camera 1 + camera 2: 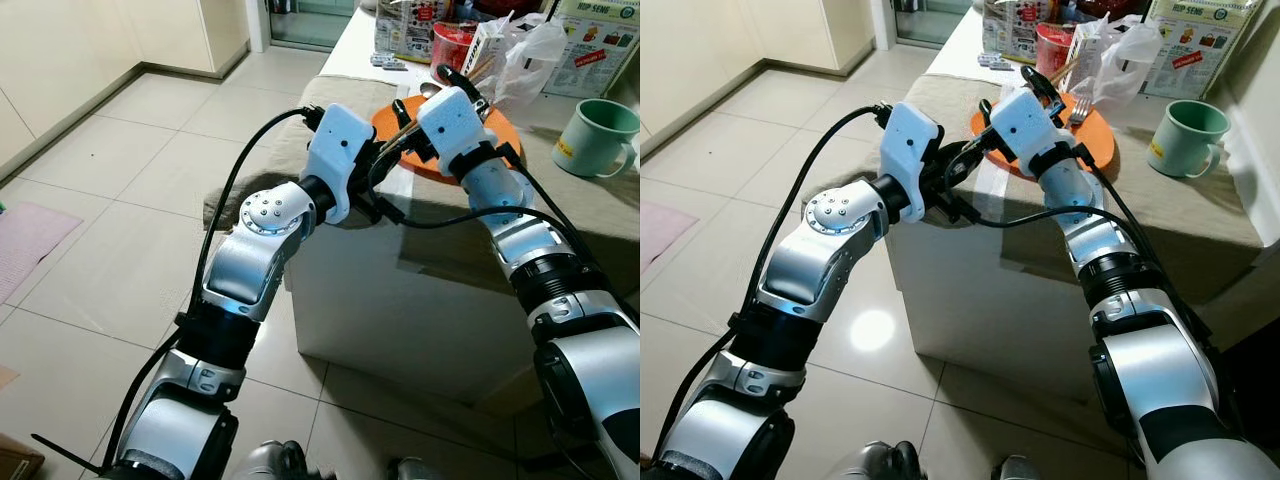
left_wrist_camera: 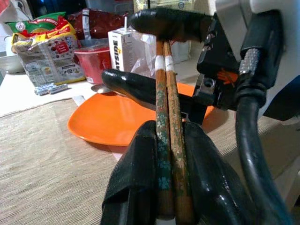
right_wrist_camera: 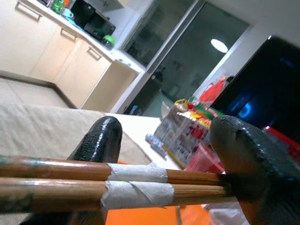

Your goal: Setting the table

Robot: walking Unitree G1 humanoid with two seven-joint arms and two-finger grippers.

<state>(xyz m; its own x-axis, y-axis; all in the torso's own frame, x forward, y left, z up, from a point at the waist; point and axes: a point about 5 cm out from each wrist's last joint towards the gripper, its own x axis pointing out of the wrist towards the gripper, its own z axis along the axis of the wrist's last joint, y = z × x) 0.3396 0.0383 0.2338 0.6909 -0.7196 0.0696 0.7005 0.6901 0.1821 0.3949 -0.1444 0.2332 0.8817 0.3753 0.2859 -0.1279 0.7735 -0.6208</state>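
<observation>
Two wooden chopsticks with green-patterned shafts and white paper bands lie side by side as a pair, bridging the gap between both grippers above the near edge of the round orange plastic plate. The left gripper has its jaws pressed together on the decorated end of the pair, while the right gripper sits at the far end, the sticks running across both open black fingers; whether those jaws touch the wood cannot be told. The long axis of the pair runs straight from the left jaws toward the right ones (roughly crosswise over the front of the desk, which wears a beige woven runner). Since the sticks hang just over the plate's rim and the runner beside it, the coming move seems to turn on which arm keeps them: the left has the surer grip, and the right stands nearer the plate. Farther back on the desk stand a mint-green ceramic mug and a red plastic cup.
</observation>
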